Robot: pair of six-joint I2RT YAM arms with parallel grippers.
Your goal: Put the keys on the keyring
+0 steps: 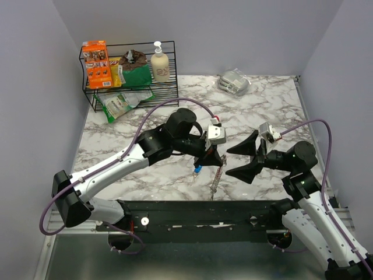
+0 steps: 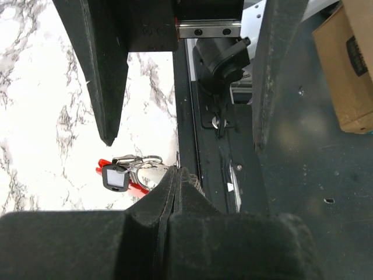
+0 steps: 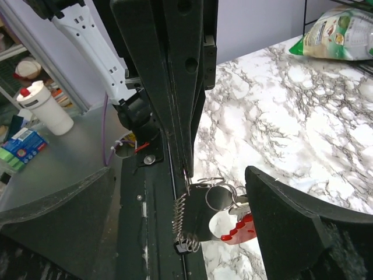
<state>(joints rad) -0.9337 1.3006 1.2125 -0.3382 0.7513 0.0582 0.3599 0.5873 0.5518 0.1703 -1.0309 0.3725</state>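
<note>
From above, my left gripper (image 1: 211, 159) is clamped on the keyring (image 1: 216, 178), its chain hanging below. The right gripper (image 1: 247, 157) gapes just beside it. Left wrist: the keys (image 2: 115, 177) dangle at my pressed-together fingertips. Right wrist: the keyring hangs between my spread fingers (image 3: 303, 227).

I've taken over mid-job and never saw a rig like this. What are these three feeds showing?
Two robot arms are bolted at the near edge of a marble table. One feed looks down from above; the other two come from a camera on each wrist. The left pincer is shut on the keyring, and its chain, red clip and a blue-headed key hang from it. The right pincer stands open beside it, holding nothing. A stocked wire rack sits at the far left corner.
</note>
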